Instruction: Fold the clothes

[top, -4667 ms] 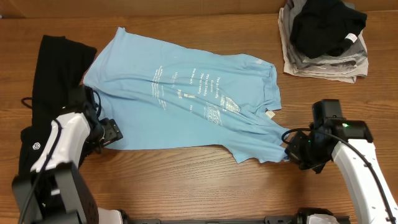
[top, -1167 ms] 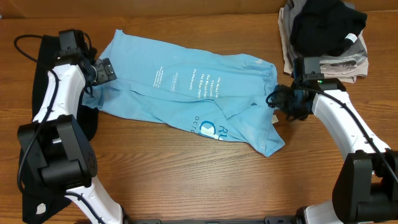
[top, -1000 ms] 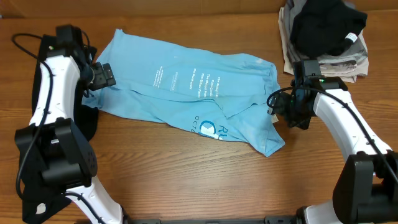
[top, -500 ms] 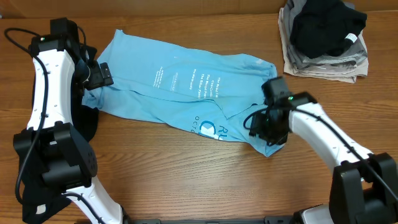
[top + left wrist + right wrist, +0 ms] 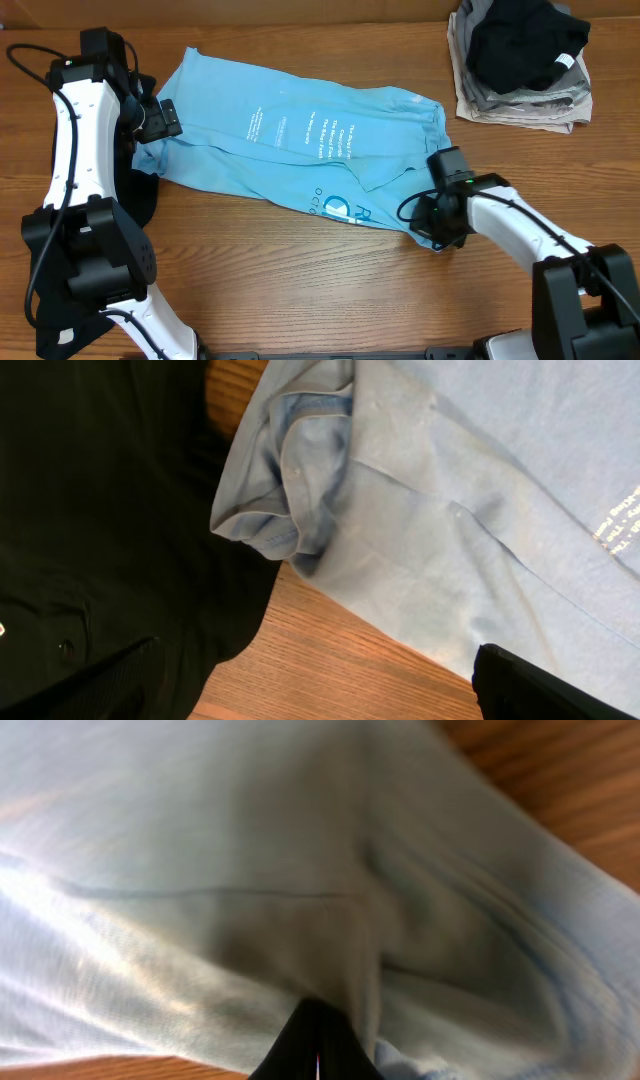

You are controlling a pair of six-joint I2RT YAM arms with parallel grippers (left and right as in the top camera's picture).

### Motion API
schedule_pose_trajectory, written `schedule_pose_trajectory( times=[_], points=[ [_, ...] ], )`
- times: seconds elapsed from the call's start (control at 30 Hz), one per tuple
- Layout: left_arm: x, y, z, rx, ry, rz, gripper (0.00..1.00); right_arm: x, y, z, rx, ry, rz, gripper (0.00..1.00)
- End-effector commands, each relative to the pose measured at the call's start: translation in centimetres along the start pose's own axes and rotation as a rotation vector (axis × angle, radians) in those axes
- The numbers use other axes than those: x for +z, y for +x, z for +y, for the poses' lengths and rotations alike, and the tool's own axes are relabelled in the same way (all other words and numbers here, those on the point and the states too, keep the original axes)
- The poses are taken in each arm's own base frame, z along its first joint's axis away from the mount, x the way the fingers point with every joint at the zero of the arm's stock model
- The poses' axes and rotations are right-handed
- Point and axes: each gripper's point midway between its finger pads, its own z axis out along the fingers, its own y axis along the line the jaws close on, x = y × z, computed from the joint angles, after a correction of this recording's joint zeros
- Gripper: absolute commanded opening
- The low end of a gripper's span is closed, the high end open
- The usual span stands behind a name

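Observation:
The light blue T-shirt lies across the table, its lower part folded up so the lettering shows. My left gripper hovers open over its left end. In the left wrist view the bunched sleeve lies above my spread fingers. The long black garment lies under my left arm and fills the left of the left wrist view. My right gripper is shut on the shirt's lower right corner. In the right wrist view blue cloth is pinched between the closed fingers.
A stack of folded grey clothes with a crumpled black garment on top stands at the back right corner. Bare wood runs along the front of the table.
The shirt's lower edge has been folded up. My right gripper has moved from the shirt's right edge down to its lower right corner and shut on it. My left gripper has risen and moved toward the back of the table.

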Motion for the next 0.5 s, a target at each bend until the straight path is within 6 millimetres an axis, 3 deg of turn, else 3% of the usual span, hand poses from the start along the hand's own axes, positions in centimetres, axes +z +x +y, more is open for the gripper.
schedule_pose_trajectory(
  times=[0.0,0.3,0.47],
  points=[
    [0.1,0.6,-0.4,0.029,0.007,0.017,1.00,0.0,-1.0,-3.9,0.127,0.075,-0.015,0.04],
    [0.1,1.2,-0.3,0.030,0.003,0.043,1.00,-1.0,-0.6,-10.2,0.358,0.114,0.088,0.04],
    [0.0,2.0,-0.3,0.049,0.004,0.076,1.00,-1.5,-0.5,-10.4,0.333,0.000,0.145,0.04]
  ],
)
